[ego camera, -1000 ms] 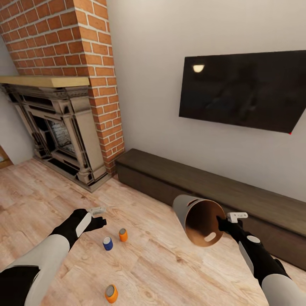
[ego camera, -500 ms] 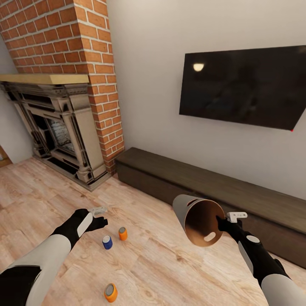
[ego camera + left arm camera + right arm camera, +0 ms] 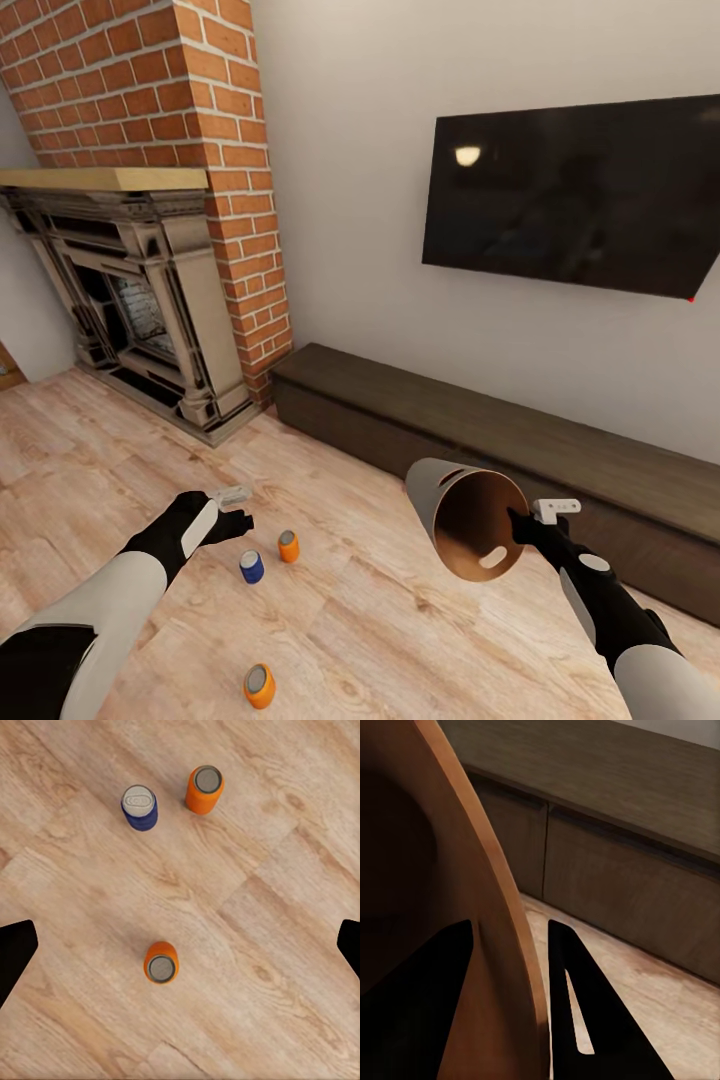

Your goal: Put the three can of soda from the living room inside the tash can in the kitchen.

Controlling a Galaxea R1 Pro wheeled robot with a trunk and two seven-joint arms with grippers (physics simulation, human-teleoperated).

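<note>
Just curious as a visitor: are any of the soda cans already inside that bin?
No, all three soda cans stand on the wood floor, apart from the bin in the right hand.

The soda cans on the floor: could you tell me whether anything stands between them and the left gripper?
Nothing visible does. The left gripper hangs open above bare wood floor, with the blue can and an orange can just below it and another orange can nearer the robot.
</note>
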